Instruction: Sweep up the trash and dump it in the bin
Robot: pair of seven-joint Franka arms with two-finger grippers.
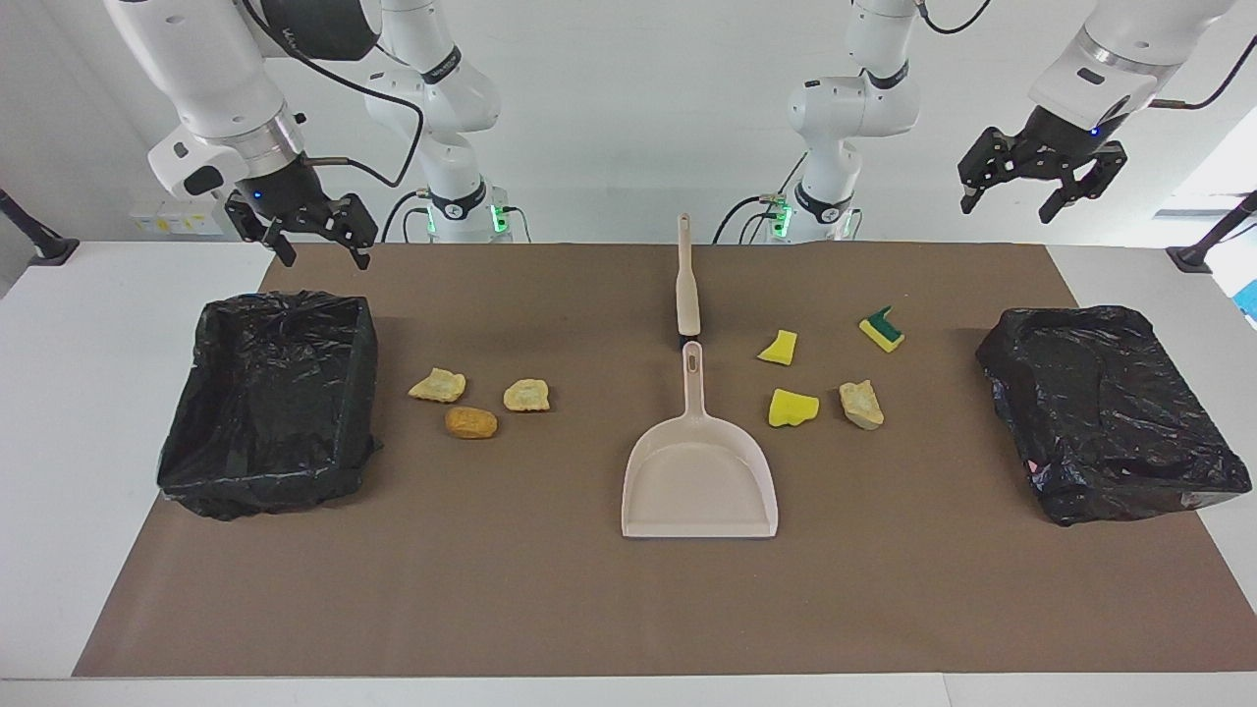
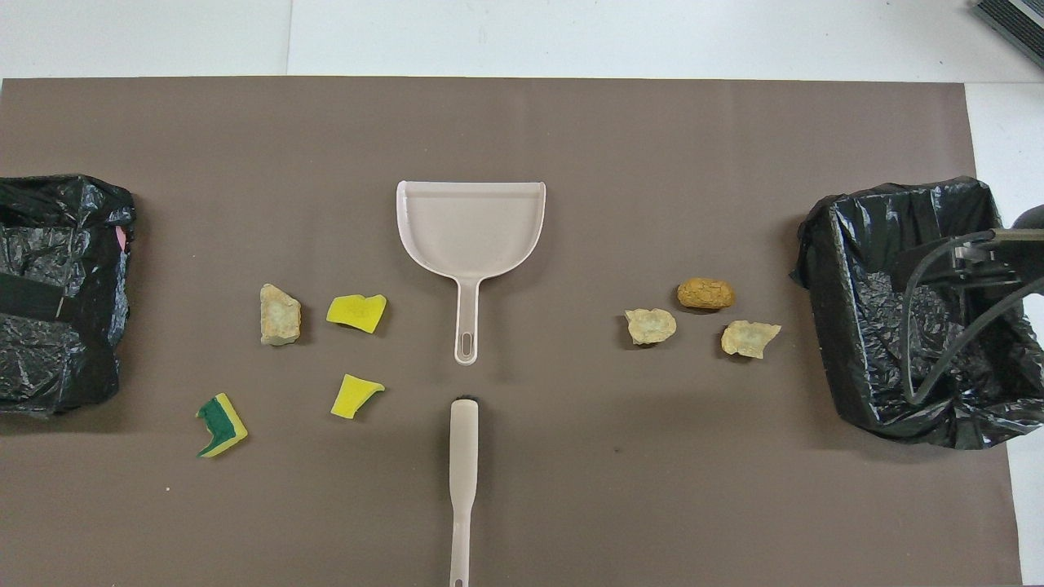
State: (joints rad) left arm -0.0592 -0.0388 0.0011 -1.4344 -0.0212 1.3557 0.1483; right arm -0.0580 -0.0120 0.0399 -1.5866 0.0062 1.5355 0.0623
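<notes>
Several scraps of trash lie on the brown mat. Three tan and brown pieces (image 1: 471,422) (image 2: 705,293) sit toward the right arm's end. Two yellow sponge chunks (image 1: 792,407) (image 2: 356,311), a green-layered one (image 1: 882,330) (image 2: 220,424) and a tan piece (image 1: 861,404) (image 2: 280,314) sit toward the left arm's end. A black-lined bin (image 1: 265,403) (image 2: 922,310) stands at the right arm's end, another bin (image 1: 1110,412) (image 2: 57,293) at the left arm's. My right gripper (image 1: 327,260) hangs open high over the first bin. My left gripper (image 1: 1011,201) hangs open, high above the other bin.
A beige dustpan (image 1: 699,471) (image 2: 471,220) lies mid-mat, its handle toward the robots. A beige brush (image 1: 687,280) (image 2: 462,473) lies in line with it, nearer to the robots. White table (image 1: 98,324) borders the mat.
</notes>
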